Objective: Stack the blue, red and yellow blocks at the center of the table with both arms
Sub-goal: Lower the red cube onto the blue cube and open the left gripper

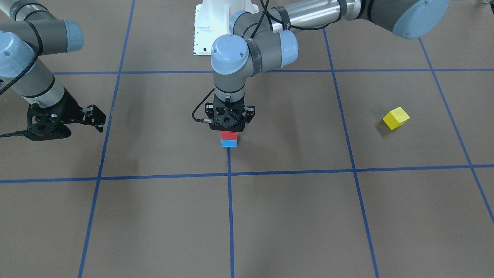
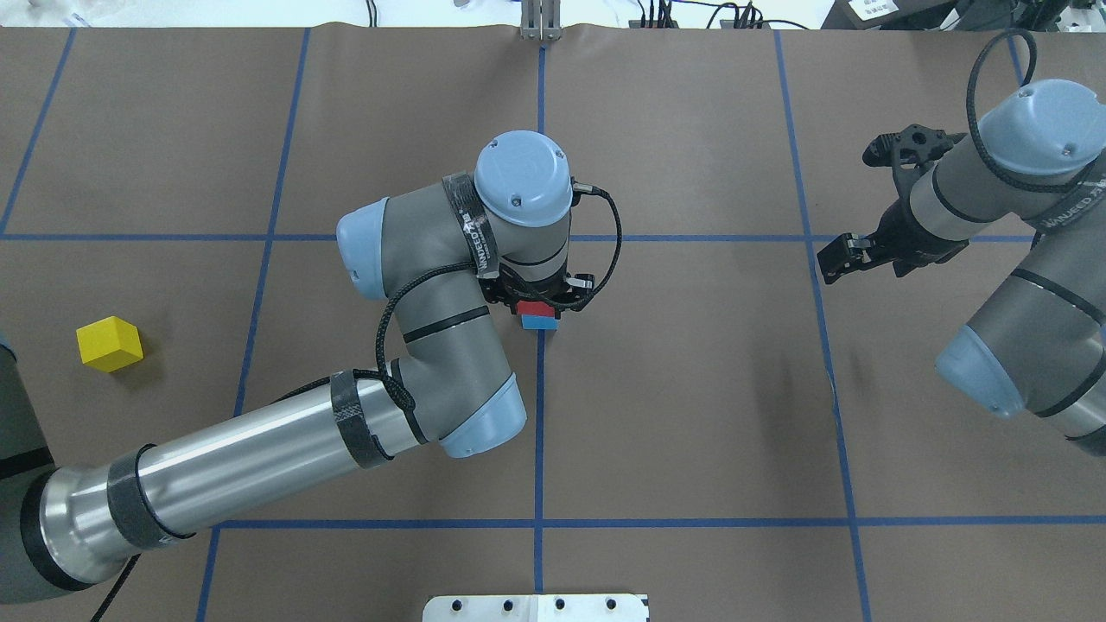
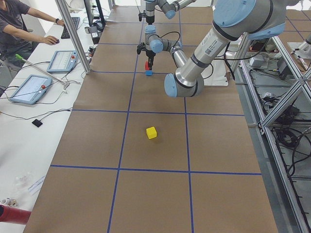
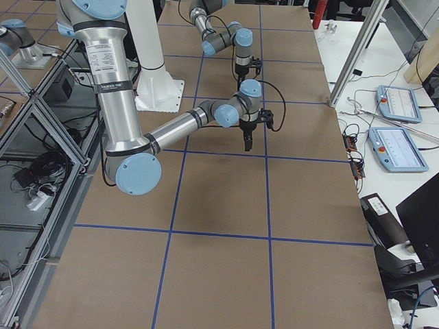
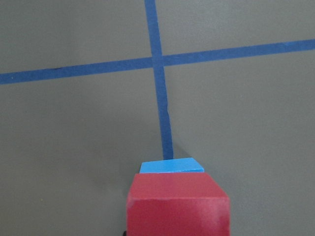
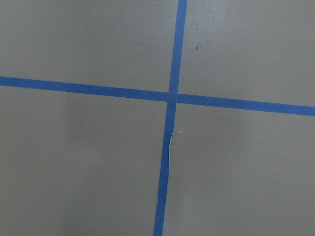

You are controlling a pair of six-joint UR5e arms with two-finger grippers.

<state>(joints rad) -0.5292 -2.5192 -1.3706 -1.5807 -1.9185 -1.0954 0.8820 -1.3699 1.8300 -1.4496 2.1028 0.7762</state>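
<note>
A red block (image 1: 229, 135) rests on top of a light blue block (image 1: 229, 143) on a tape line near the middle of the table (image 1: 293, 216). My left gripper (image 1: 229, 132) points straight down onto this pair and is shut on the red block; its fingertips are hidden. In the left wrist view the red block (image 5: 178, 205) fills the bottom edge with the blue block (image 5: 171, 166) just under it. The yellow block (image 2: 109, 344) lies alone far out on my left side. My right gripper (image 2: 845, 212) hovers open and empty off to the right.
The white bolted pedestal base (image 2: 536, 607) sits at the near middle edge. The left arm's elbow and forearm (image 2: 259, 458) stretch across the table's left half. A person sits at a side bench with screens (image 3: 29, 87), beyond the table.
</note>
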